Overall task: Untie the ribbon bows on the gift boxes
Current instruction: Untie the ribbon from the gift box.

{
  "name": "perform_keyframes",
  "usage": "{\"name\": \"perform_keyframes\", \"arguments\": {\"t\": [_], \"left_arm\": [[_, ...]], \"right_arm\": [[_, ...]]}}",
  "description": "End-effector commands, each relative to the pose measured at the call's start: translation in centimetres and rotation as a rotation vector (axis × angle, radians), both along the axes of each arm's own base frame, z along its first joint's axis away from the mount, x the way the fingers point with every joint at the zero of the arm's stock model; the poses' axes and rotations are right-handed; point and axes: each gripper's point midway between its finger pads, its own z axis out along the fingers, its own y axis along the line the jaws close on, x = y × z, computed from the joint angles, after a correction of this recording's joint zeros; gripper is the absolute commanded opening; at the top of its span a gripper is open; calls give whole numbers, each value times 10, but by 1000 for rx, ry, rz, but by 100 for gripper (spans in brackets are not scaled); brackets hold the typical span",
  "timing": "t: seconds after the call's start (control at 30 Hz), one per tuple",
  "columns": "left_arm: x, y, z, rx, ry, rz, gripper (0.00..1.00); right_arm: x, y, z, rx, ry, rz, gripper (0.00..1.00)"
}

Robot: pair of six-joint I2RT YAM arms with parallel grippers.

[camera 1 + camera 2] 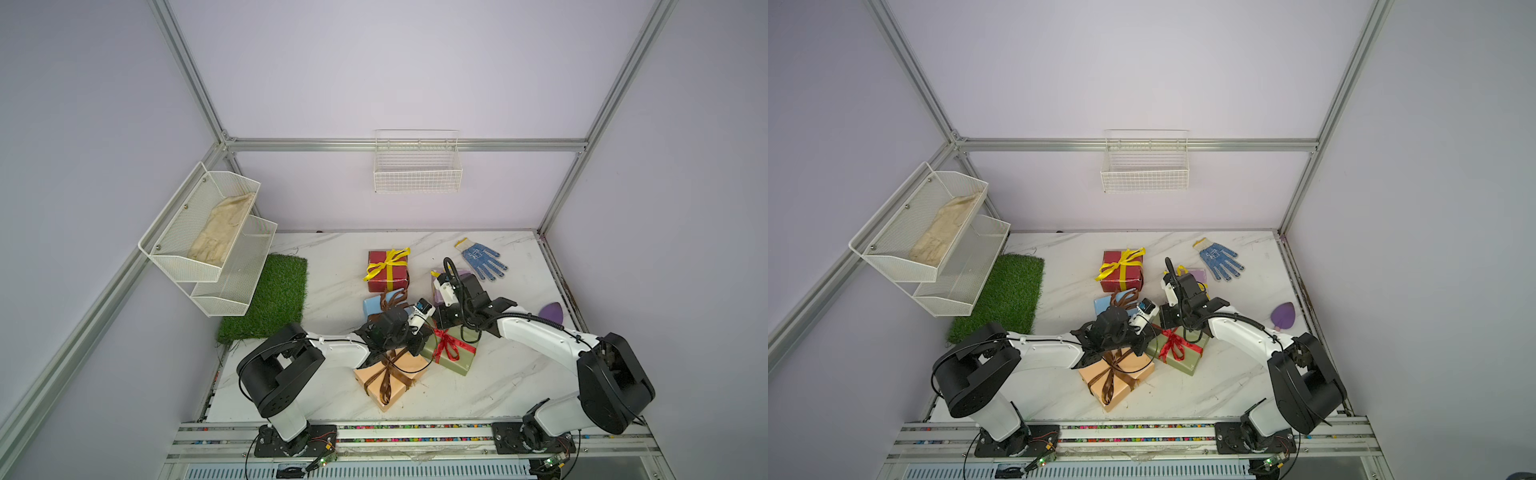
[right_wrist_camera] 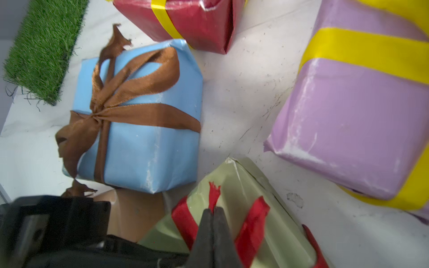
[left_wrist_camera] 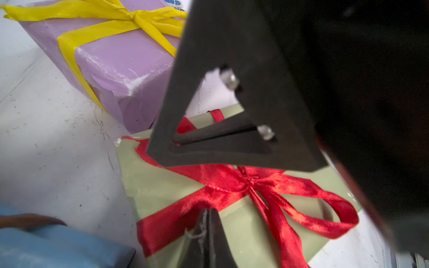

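The olive green gift box [image 1: 457, 359] [image 3: 162, 185] lies mid-table in both top views, tied with a glittery red ribbon bow [image 1: 446, 347] [image 3: 250, 183]. My left gripper [image 3: 207, 210] [image 1: 419, 336] is shut, its tips pinching a red ribbon band on this box. From the other side, my right gripper [image 2: 213, 208] [image 1: 440, 322] is shut on a frayed red ribbon tail [image 2: 214, 192] that sticks out past its tips. The lilac box [image 3: 120, 67] with a yellow bow and the light blue box [image 2: 144, 116] with a brown bow lie close by, both tied.
A dark red box [image 1: 386, 272] with a yellow bow lies behind, and a peach box [image 1: 386, 380] with a brown bow in front. A blue-dotted glove [image 1: 482, 257], a purple piece [image 1: 552, 313], a grass mat [image 1: 270, 299], a wire rack [image 1: 208, 232] and a wall basket [image 1: 417, 170] surround them.
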Motion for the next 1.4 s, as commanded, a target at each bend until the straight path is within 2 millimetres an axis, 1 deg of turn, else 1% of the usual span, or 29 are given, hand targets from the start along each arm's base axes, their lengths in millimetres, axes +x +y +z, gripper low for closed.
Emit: {"name": "perform_keyframes", "arguments": {"t": [0.0, 0.17, 0.33, 0.4, 0.57, 0.67, 0.8, 0.93, 1.03, 1.17, 1.23, 1.27, 1.3, 1.37], "left_arm": [[3, -6, 2, -19, -8, 10, 0], [-1, -1, -9, -25, 38, 40, 0], [-4, 0, -14, -21, 44, 44, 0], [-4, 0, -15, -20, 45, 43, 0], [-5, 1, -18, -13, 47, 44, 0], [-5, 1, -20, -9, 50, 44, 0], [-5, 2, -24, -2, 56, 50, 0], [-6, 2, -25, -1, 60, 49, 0], [-6, 2, -25, -1, 60, 48, 0], [-6, 1, -23, -7, 58, 45, 0], [-6, 1, -22, -9, 57, 45, 0], [-6, 1, -21, -11, 57, 42, 0], [-6, 1, -20, -13, 55, 42, 0], [-6, 0, -19, -15, 55, 41, 0]], "right_arm": [[12, -1, 41, 30, -87, -46, 0], [21, -4, 71, 42, -163, -74, 0], [30, -7, 98, 27, -227, -90, 0], [31, -10, 121, 34, -280, -94, 0], [37, -13, 171, 44, -392, -100, 0], [40, -13, 196, 57, -448, -99, 0], [43, -13, 216, 62, -494, -100, 0], [46, -14, 222, 53, -512, -102, 0], [47, -14, 219, 45, -510, -101, 0], [55, -18, 200, 15, -460, -122, 0], [57, -23, 195, 2, -449, -137, 0], [63, -25, 183, -20, -427, -151, 0], [66, -30, 178, -38, -418, -168, 0], [75, -46, 164, -87, -395, -218, 0]]}}
